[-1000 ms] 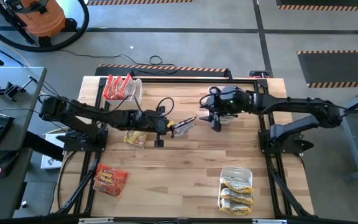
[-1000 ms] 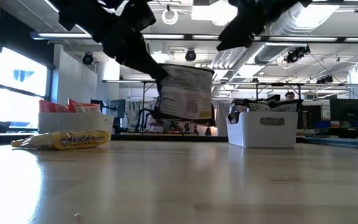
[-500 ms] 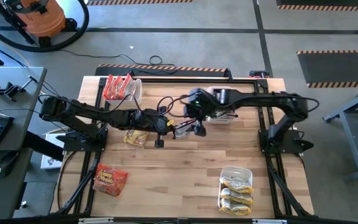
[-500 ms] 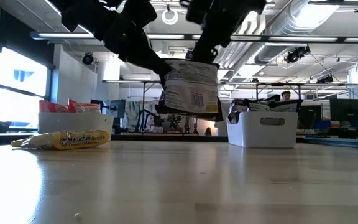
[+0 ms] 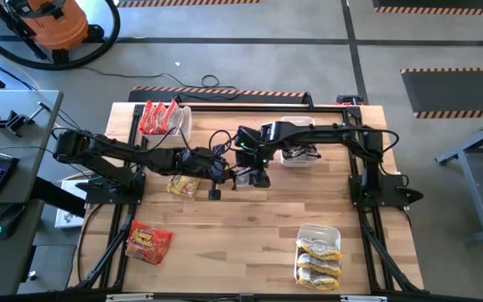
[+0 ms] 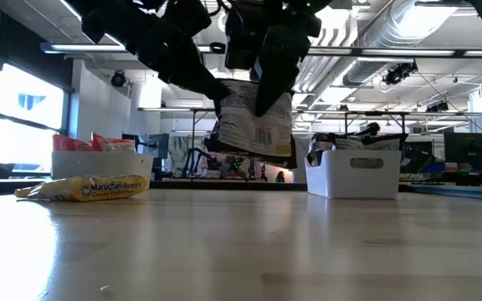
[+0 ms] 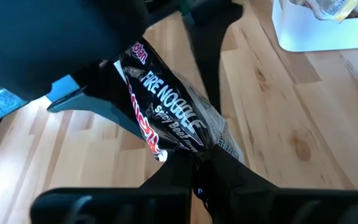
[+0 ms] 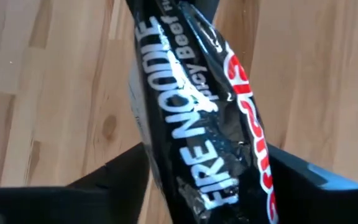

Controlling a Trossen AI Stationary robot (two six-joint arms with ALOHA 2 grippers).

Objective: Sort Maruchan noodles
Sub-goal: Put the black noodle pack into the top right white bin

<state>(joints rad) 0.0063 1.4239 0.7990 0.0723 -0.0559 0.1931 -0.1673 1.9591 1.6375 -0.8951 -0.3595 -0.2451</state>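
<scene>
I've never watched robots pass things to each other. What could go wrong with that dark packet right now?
The dark Fire Noodle packet hangs above the table, pinched by the left hand while the right hand straddles it, open. If the left lets go before the right closes, it may drop. If both pull, the crinkly wrapper might tear. The hands sit very close and could bump.

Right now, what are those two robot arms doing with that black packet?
The left gripper holds a black Fire Noodle packet up in the air above the middle of the table. The right gripper has reached over to it, and its open fingers sit on either side of the packet, so it looks like a handover. Other packets are sorted already: red ones in the red-packet bin and yellow ones in the yellow-packet bin. One yellow packet and one red packet lie loose on the table.
</scene>
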